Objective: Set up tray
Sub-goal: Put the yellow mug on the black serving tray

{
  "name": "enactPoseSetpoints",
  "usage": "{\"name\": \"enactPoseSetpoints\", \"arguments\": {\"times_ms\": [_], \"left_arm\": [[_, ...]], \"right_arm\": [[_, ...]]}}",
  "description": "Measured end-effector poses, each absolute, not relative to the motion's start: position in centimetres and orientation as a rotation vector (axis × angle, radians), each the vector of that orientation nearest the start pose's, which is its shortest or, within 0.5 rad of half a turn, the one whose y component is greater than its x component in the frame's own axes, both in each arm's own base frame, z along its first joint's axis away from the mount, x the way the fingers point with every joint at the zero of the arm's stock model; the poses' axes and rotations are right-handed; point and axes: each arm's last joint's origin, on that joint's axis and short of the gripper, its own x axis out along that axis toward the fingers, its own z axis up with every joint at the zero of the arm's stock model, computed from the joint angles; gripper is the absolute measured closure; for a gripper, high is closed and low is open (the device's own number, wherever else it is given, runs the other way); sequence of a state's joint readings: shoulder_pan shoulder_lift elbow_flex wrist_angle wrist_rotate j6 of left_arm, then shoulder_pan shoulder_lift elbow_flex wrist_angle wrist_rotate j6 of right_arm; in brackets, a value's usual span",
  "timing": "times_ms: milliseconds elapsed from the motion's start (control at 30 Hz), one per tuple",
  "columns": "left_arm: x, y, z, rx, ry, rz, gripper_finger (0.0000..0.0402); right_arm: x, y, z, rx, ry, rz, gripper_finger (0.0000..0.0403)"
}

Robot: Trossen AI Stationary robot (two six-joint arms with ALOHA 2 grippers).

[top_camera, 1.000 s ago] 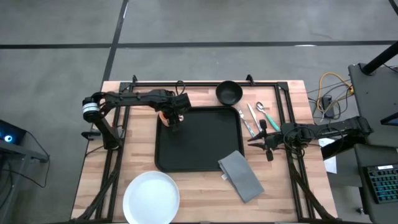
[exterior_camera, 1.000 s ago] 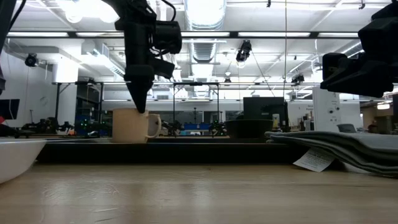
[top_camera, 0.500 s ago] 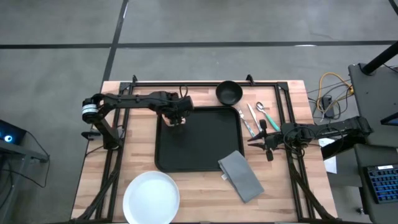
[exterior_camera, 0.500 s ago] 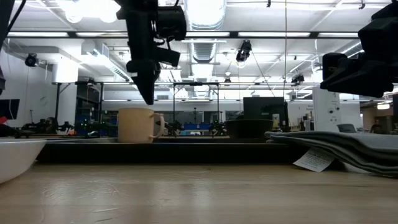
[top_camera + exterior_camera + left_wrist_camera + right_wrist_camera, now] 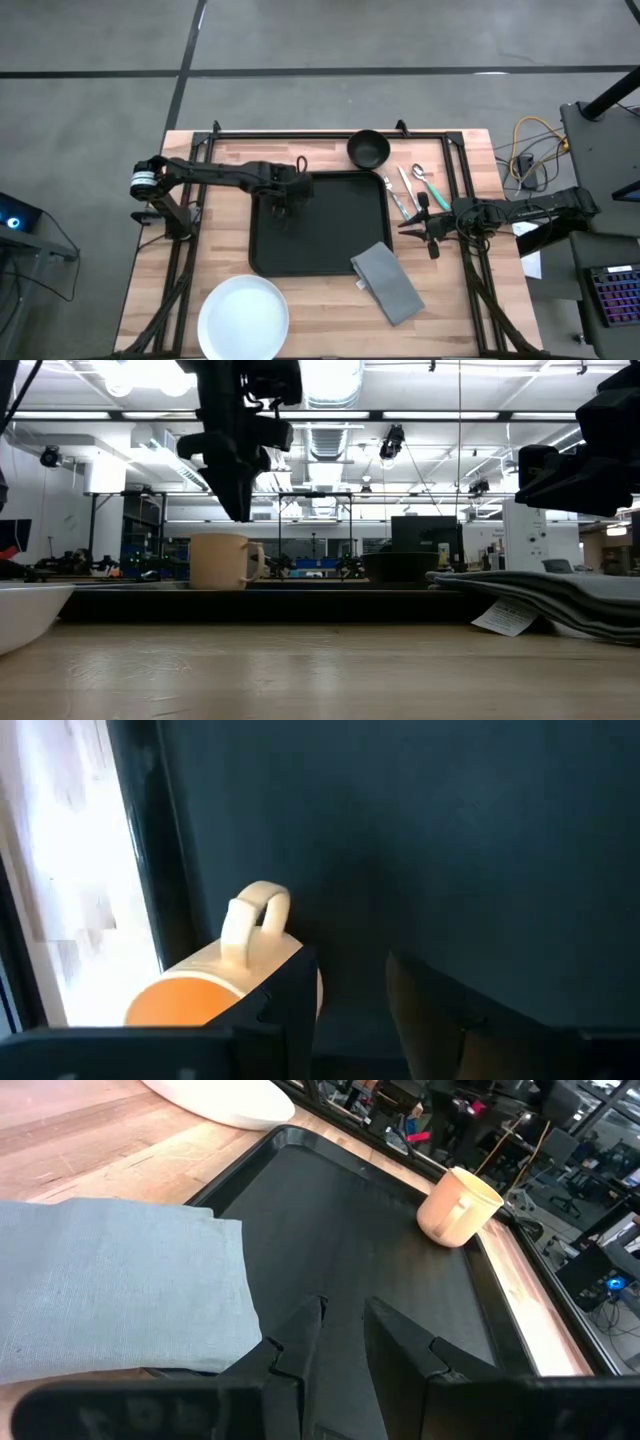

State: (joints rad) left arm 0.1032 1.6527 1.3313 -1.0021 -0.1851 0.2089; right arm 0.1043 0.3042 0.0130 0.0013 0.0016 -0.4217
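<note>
In the middle of the wooden table (image 5: pixel 220 235) sits the tray (image 5: pixel 330 235), a big flat black rectangle with rounded corners and a low rim, looks like smooth plastic. Next biggest is the round white plate (image 5: pixel 243 317), glossy, lying off the tray near the table's front edge on the left arm's side. Then there's the grey folded napkin (image 5: pixel 388 282), soft woven cloth, with one corner overlapping the tray's rim on the right arm's side. A small black bowl (image 5: pixel 368 149) sits just beyond the tray's far edge, and some cutlery (image 5: pixel 412 188) lies beside the tray, thin and shiny.

Smallest is the cream mug (image 5: pixel 458 1206), loop handle and an orange inside, standing upright on the tray at its far corner on the left arm's side. The left gripper (image 5: pixel 290 190) hangs just above and beside it, fingers apart with nothing between them, so the mug looks placed and let go.

The right gripper (image 5: pixel 425 222) waits near the cutlery, fingers slightly parted and holding nothing.

Probably the mug step is done. The next move likely calls for clearing the mug without bumping it, then fetching another item, maybe the plate, which would need a careful rim grip since it's slick.
</note>
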Motion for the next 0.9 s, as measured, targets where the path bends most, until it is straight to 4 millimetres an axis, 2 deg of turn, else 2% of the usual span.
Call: {"name": "enactPoseSetpoints", "arguments": {"times_ms": [300, 567, 900], "left_arm": [[31.2, 4.1, 23.2, 0.263, 1.357, 0.082, 0.0297], [31.8, 4.2, 23.3, 0.285, 1.289, 0.082, 0.0297], [31.4, 5.0, 22.7, 0.278, 1.309, 0.103, 0.0297]], "right_arm": [[11.2, 1.2, 14.2, -0.434, 0.264, 0.161, 0.0335], [11.2, 1.2, 14.2, -0.434, 0.264, 0.162, 0.0335], [11.2, 1.2, 14.2, -0.432, 0.264, 0.162, 0.0335]]}}
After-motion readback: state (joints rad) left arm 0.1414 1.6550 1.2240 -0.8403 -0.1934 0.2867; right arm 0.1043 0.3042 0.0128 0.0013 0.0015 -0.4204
